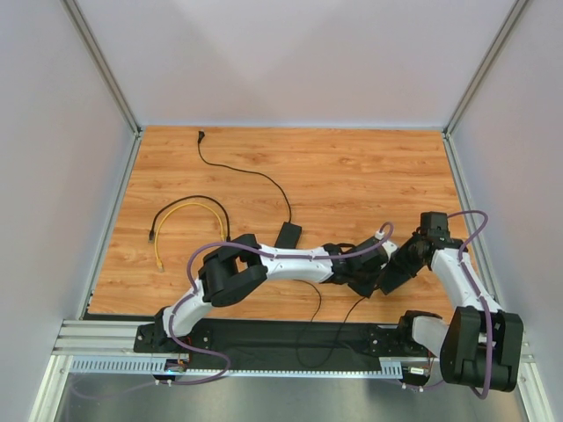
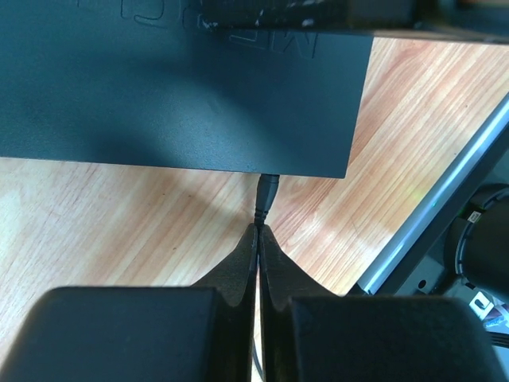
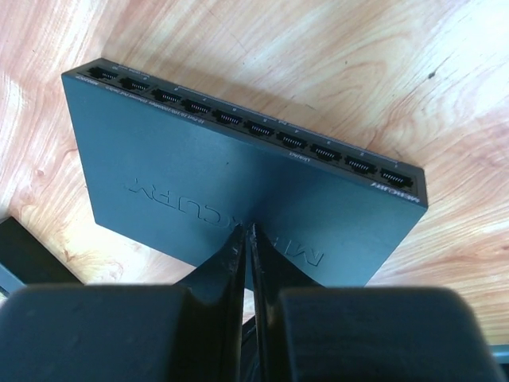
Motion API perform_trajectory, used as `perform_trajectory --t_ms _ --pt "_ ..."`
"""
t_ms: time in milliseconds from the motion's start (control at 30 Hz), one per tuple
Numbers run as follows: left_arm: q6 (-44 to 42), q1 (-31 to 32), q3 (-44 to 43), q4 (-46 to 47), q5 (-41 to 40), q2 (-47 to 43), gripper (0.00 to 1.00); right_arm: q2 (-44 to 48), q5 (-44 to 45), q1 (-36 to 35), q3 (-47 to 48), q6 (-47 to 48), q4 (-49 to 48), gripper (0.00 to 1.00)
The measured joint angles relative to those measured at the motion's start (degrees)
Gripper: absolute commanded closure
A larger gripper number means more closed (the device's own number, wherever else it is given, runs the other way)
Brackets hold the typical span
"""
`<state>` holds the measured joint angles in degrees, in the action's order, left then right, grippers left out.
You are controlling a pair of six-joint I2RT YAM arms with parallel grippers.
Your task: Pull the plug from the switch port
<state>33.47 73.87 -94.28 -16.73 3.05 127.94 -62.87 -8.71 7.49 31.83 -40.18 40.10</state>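
Pinching thin black lead just behind small black barrel plug: left gripper, jaws pressed together. Plug sits in flat matte-black slab switch on wooden table. Right gripper, jaws closed, rests on switch top. Risks: lead slipping or straining; a weak hold-down lets the switch drag.

Wood-grain desk, left arm and right arm bent inward, left tool and right tool close together right of centre, small black brick just beyond the left arm, thin black cable trailing far-left, yellow cable and black loop at left
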Motion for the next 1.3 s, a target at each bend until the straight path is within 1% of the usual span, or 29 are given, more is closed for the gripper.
perform_trajectory --t_ms 133,333,467,767,967,1100,1300 --pt "-0.39 0.11 2.51 3.23 -0.13 -0.96 1.00 -0.94 0.63 -1.38 0.22 -1.20 -0.02 0.92" --pt "0.17 0.63 9.99 12.66 -2.01 -3.78 1.00 -2.45 1.92 -2.12 0.90 -3.32 0.48 0.91" --pt "1.07 0.81 13.18 17.03 -3.19 -4.79 1.00 -3.45 2.36 -2.12 1.42 -4.52 1.03 0.91" --pt "4.68 0.96 15.98 20.57 -4.33 -5.60 1.00 -5.14 4.76 -2.84 3.04 -7.04 2.58 0.91" --pt "9.46 0.85 21.24 26.73 -5.11 -7.34 1.00 -8.04 7.91 -4.20 5.29 -7.63 4.07 0.91" --pt "11.23 0.85 24.35 26.73 -4.46 -9.35 1.00 -8.85 8.72 -4.87 5.99 -7.61 4.63 0.91" --pt "11.65 0.92 25.16 27.19 -3.89 -9.81 1.00 -9.84 10.21 -6.16 6.86 -7.52 5.42 0.92"
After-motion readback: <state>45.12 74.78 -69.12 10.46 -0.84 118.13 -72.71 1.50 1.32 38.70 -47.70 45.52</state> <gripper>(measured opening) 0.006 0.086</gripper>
